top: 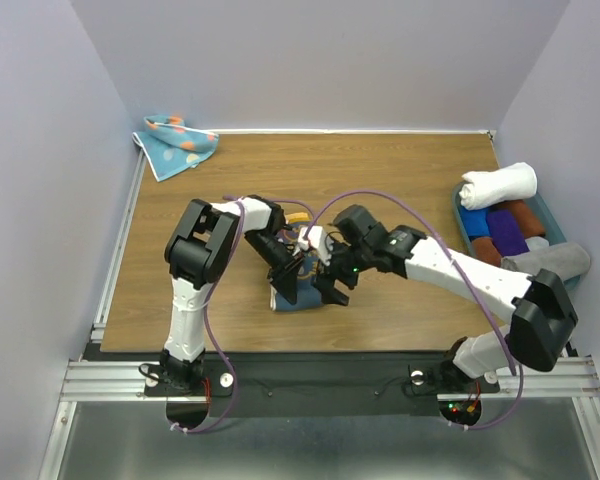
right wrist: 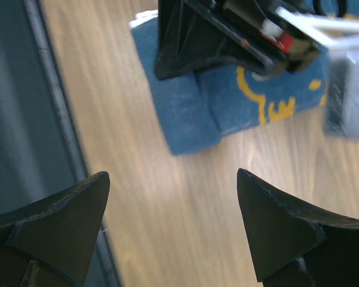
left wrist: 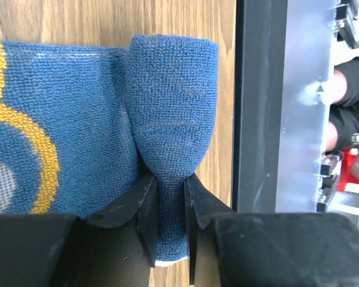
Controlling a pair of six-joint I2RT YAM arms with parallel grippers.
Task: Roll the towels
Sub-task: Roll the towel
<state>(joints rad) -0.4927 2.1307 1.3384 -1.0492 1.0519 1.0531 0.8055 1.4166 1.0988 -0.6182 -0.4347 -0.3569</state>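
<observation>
The mustard-and-navy towel (top: 298, 298) lies navy face up in the middle of the table, near the front. Its near edge is rolled into a short roll (left wrist: 173, 89) next to the flat part with the yellow print (left wrist: 66, 119). My left gripper (left wrist: 169, 179) is shut on one end of that roll, and it shows in the top view (top: 286, 283). My right gripper (right wrist: 172, 176) is open and empty, above bare wood just beside the roll's other end (right wrist: 188, 116). The light blue dotted towel (top: 177, 143) lies crumpled at the back left corner.
A teal bin (top: 552, 214) at the right edge holds several rolled towels, with a white roll (top: 498, 185) on top. The metal rail (top: 330, 378) runs along the table's front edge, a little in front of the roll.
</observation>
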